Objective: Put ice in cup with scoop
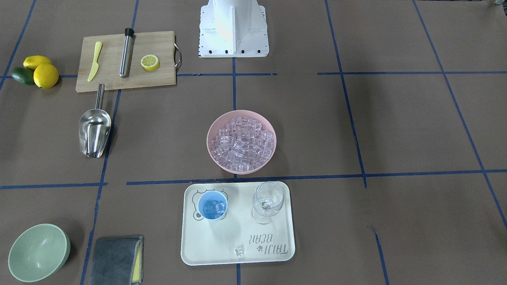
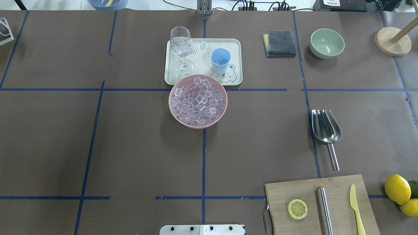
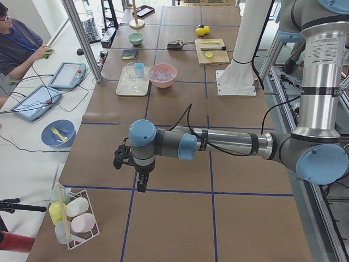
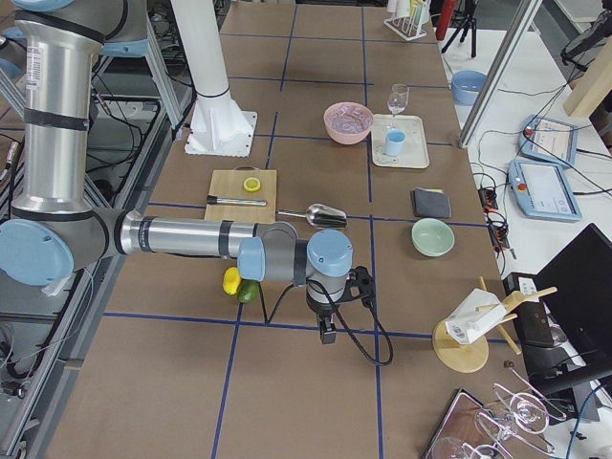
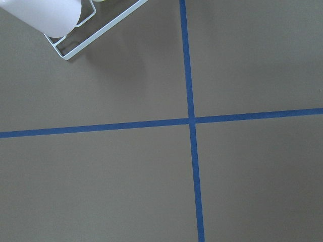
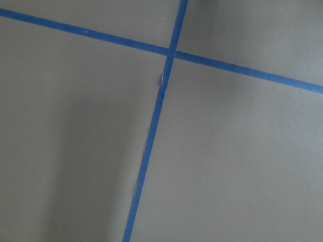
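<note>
The ice fills a pink bowl at the table's middle. The light-blue cup stands on a cream tray and holds a few cubes; it also shows in the overhead view. One loose cube lies on the tray. The steel scoop lies empty on the table beside the cutting board, also in the overhead view. My left gripper and right gripper hang over bare table far from these things, at opposite ends. I cannot tell whether they are open or shut.
A wine glass stands on the tray beside the cup. A cutting board bears a steel cylinder, half a lemon and a yellow knife. Lemons, a green bowl and a grey cloth lie on my right side.
</note>
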`<action>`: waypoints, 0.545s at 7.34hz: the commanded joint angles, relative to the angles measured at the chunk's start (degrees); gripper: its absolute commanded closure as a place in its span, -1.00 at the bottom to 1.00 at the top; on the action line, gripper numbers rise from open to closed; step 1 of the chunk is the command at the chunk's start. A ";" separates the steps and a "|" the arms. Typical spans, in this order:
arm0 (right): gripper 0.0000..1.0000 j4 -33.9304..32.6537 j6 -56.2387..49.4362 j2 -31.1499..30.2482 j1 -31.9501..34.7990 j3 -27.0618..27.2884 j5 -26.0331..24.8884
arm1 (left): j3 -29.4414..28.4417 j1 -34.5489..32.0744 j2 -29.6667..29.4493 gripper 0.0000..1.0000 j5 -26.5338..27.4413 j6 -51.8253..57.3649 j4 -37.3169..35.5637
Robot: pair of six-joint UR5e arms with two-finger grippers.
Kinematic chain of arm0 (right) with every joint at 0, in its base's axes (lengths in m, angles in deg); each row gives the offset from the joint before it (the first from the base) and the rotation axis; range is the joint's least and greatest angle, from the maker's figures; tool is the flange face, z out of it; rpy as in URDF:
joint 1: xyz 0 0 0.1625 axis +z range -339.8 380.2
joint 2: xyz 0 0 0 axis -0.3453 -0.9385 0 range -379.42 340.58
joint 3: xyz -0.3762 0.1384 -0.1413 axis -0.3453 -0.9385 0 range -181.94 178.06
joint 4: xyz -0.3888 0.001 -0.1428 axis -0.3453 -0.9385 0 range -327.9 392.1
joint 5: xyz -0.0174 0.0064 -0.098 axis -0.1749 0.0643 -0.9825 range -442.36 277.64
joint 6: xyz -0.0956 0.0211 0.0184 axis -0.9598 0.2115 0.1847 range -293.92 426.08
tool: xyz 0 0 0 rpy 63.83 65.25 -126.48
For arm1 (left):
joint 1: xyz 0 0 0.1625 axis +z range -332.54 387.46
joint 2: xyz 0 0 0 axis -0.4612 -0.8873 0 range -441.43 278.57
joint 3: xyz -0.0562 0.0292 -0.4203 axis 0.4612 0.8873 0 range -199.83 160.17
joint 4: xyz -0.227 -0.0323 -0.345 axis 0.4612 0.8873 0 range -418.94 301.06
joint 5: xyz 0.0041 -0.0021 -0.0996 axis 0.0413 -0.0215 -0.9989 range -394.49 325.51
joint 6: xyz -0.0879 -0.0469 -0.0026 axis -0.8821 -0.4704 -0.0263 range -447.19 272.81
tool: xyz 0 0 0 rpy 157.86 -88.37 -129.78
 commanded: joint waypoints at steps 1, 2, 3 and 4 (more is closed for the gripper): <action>-1.00 0.00 0.00 -0.13 -0.02 0.00 0.00 | 0.03 0.00 -0.09 -1.00 0.07 0.00 0.19; -1.00 0.00 0.00 -0.13 -0.02 0.00 -0.09 | 0.03 0.00 -0.09 -1.00 0.07 0.00 0.27; -1.00 0.00 0.00 -0.31 0.07 0.00 -0.09 | 0.03 0.00 -0.09 -1.00 0.07 0.00 0.28; -1.00 0.00 0.00 -0.40 -0.01 0.00 -0.09 | 0.03 0.00 -0.09 -1.00 -0.02 0.00 0.28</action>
